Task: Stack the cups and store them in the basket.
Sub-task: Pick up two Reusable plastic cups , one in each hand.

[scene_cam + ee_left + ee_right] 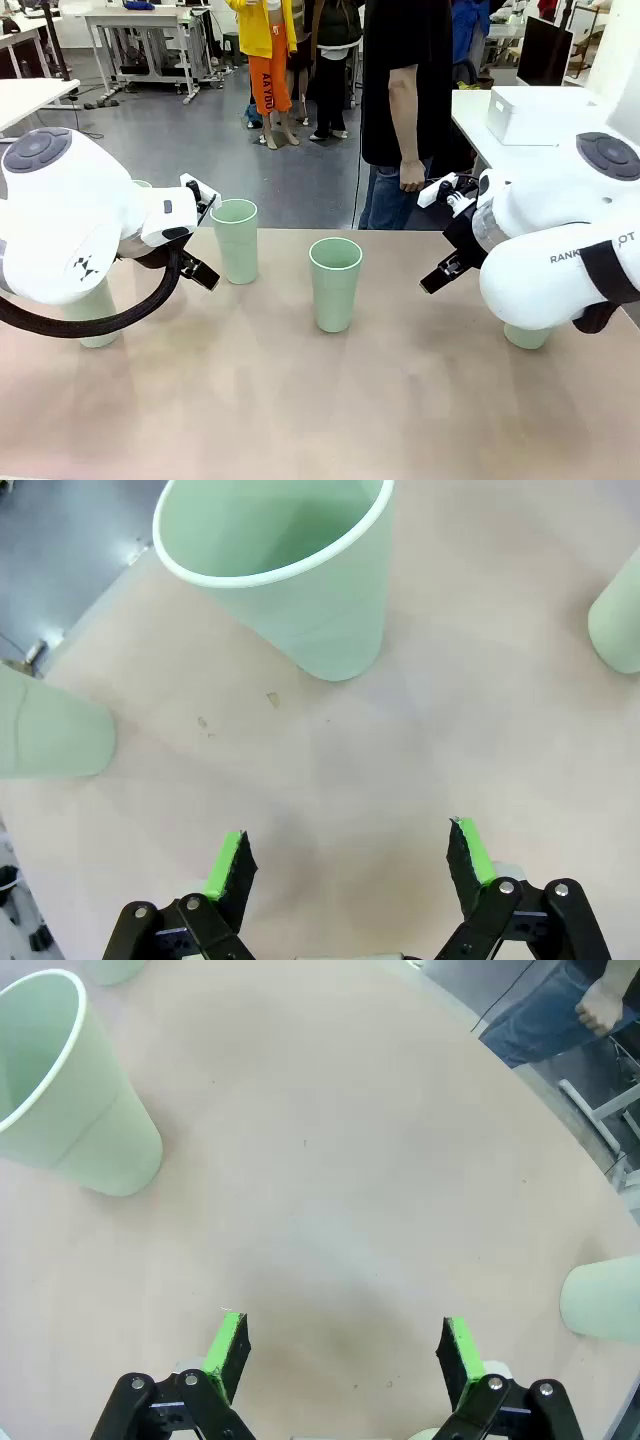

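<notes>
Released, the left claw (pixel 348 850) and right claw (pixel 344 1338) gape; the right arm (pixel 545 275) reads "RANK".

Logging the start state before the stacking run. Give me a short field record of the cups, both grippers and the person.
centre cup: upright, rim up, standing alone
left cup: upright, beside the left arm
cup behind left arm: partly hidden
cup behind right arm: partly hidden
stacked: none seen
left gripper: open, empty, over the table
right gripper: open, empty, over the table
person: standing at far side, hand down
</notes>
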Tool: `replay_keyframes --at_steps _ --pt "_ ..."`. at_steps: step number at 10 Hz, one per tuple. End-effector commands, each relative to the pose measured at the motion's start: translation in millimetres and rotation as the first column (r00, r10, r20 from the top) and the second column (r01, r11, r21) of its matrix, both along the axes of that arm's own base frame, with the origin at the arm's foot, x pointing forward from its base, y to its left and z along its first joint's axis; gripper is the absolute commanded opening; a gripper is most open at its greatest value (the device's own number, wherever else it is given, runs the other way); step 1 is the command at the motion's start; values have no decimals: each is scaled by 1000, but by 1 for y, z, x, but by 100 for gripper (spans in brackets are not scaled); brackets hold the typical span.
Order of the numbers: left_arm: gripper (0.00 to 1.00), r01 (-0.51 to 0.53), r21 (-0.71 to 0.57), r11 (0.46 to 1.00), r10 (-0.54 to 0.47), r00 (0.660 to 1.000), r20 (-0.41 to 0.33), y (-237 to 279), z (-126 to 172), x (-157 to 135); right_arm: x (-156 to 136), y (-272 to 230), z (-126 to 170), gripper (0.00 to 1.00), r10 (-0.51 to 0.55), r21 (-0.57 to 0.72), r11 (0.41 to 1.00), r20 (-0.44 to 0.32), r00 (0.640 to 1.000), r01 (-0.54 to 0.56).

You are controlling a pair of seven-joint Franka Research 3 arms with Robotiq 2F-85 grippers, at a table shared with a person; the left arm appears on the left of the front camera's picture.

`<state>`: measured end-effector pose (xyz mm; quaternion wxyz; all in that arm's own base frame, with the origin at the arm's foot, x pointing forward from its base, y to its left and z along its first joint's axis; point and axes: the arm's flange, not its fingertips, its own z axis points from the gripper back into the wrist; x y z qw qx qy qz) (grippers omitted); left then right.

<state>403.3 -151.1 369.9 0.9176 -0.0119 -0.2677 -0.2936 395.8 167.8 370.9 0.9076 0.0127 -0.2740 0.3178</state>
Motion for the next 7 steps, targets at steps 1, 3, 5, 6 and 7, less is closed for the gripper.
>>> replay_keyframes --at_steps 1,3,5,6,7 --pt "100 0 0 1000 0 1000 0 0 0 0 0 0 0 100 0 0 1000 0 1000 0" --pt "100 0 0 1000 0 1000 0 0 0 0 0 0 0 100 0 0 1000 0 1000 0" --pt "100 0 0 1000 0 1000 0 0 0 0 0 0 0 100 0 0 1000 0 1000 0" --pt "100 0 0 1000 0 1000 0 0 0 0 0 0 0 100 0 0 1000 0 1000 0" --pt "100 0 0 1000 0 1000 0 0 0 0 0 0 0 100 0 0 1000 0 1000 0"
